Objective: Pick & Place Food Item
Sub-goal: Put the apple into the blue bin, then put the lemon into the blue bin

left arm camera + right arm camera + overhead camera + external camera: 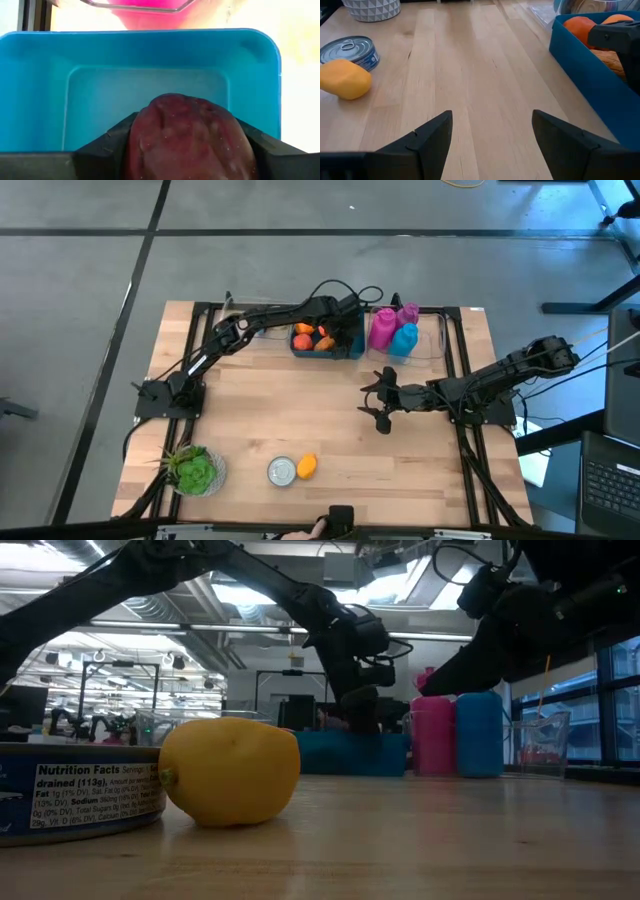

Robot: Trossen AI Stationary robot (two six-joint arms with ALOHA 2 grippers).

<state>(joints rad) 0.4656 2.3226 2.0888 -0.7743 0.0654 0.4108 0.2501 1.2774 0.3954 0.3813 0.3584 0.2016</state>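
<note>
The pale butcher-block table (330, 420) stands on a grey concrete floor, with a lit workshop of shelves and ceiling lights stretching away behind it. Nearest the front edge, well apart from both pincers, sit a small green potted plant (194, 470), a tin can (283, 471) and, touching the can's side, a yellow lemon-like fruit (307, 466); from table height that fruit (230, 772) fills the foreground beside the can's nutrition label (80, 802). Farther in, the right gripper (378, 402) hovers over bare wood near the table's middle, its two dark fingers (420, 142) spread wide with nothing between them; the can and yellow fruit lie well ahead of it, and the blue bin's wall is off to one side of it. Farther still, the left gripper (345, 330) hangs over the blue bin (325, 345) at the table's far edge, clamped on a dark red, apple-like fruit (190, 137) that bulges between its fingers (102, 147) directly above the bin's bare blue floor (145, 95). In the bin's other end, just beside this pincer, lie orange and red fruits (312, 337). Beside the bin stand a pink bottle (383, 327) and a blue bottle (404, 339), close together, inside a clear container (432, 340).
</note>
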